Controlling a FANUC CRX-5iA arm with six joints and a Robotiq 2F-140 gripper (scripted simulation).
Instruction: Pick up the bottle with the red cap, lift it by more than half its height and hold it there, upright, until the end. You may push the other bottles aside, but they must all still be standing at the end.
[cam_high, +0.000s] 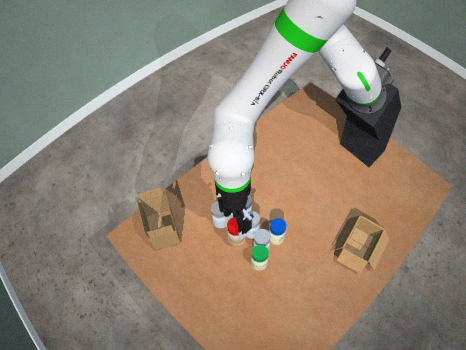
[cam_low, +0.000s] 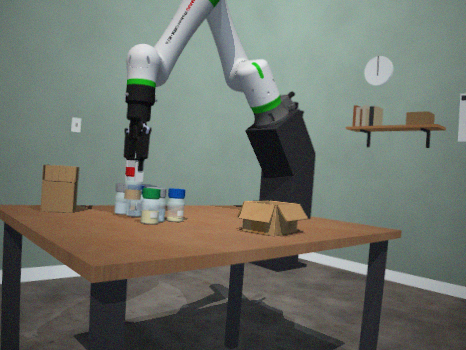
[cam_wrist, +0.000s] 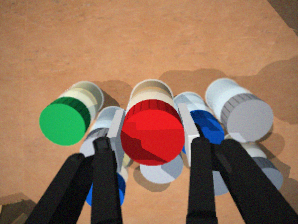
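I go from left to right over the wooden table (cam_low: 210, 250) as the exterior view shows it. Near the left edge stands one tall cardboard box (cam_low: 59, 188), its flaps open in the top view. Well apart from it, toward the right edge, lies a second, low cardboard box (cam_low: 271, 216) with its flaps spread open. So I count two boxes.

Between them, nearer the left box, is the group of bottles. I can count with certainty one bottle with the red cap (cam_low: 131, 175), one green-capped bottle (cam_low: 150, 205), two blue-capped bottles (cam_low: 176, 204) and at least three grey-capped bottles (cam_high: 261, 237), one of them at the far left of the group (cam_low: 120, 199). The arm hides part of the cluster from above, so I cannot give the exact number of the grey ones. All bottles that I see are upright.

The gripper (cam_wrist: 152, 145) has its two fingers partly closed, one at each side of the red cap, and they hold this bottle firmly. The red-capped bottle hangs upright above the others; in the exterior view its cap is higher than the caps of the standing bottles, and its lower part shows in front of the bottles behind it.

The black pedestal (cam_low: 287, 165) of the arm stands behind the far edge.
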